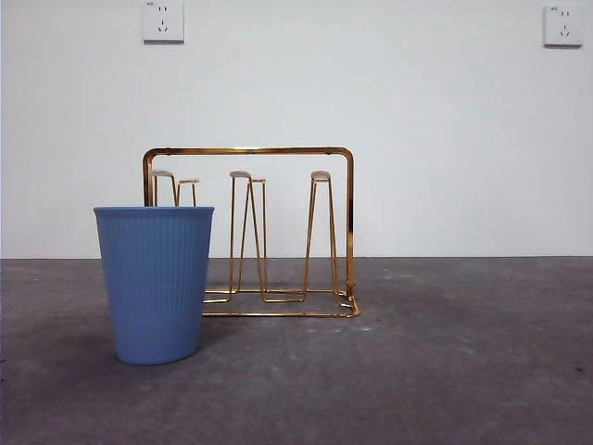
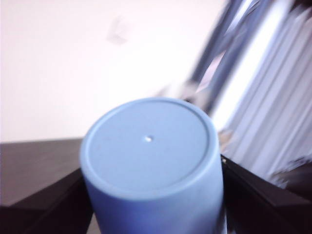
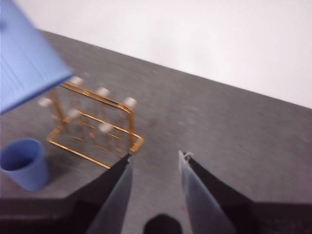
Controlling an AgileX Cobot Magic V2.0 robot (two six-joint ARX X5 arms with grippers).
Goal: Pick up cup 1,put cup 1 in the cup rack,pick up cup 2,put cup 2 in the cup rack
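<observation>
At the left of the front view a blue ribbed cup [image 1: 155, 283] stands upright, mouth up, on the grey surface [image 1: 445, 371]. Its fluted, slightly tapered wall looks like thin plastic, so I judge it light, fairly stiff but able to flex under a hard squeeze, and somewhat slippery. The ridges should give the pads some bite. Taking it across the wall near mid-height seems the safest hold, as the narrow base could tip if it is pushed.

Just behind it and toward the centre of the frame stands the cup rack [image 1: 250, 232], a gold wire frame with white-tipped prongs. None of the prongs carries a cup. It looks rigid but light, so a careless nudge would probably slide it.

In the left wrist view a second blue cup [image 2: 151, 161] fills the lower middle of the frame, bottom toward the camera. The left claw [image 2: 152, 195] is clamped on its wall from both sides, one jaw at each lower corner. The blurred background suggests the arm is moving.

In the right wrist view the right claw [image 3: 155, 185] hangs above the surface, jaws apart and holding nothing. A blurred blue ribbed shape crosses the upper left corner, most likely the carried cup.
</observation>
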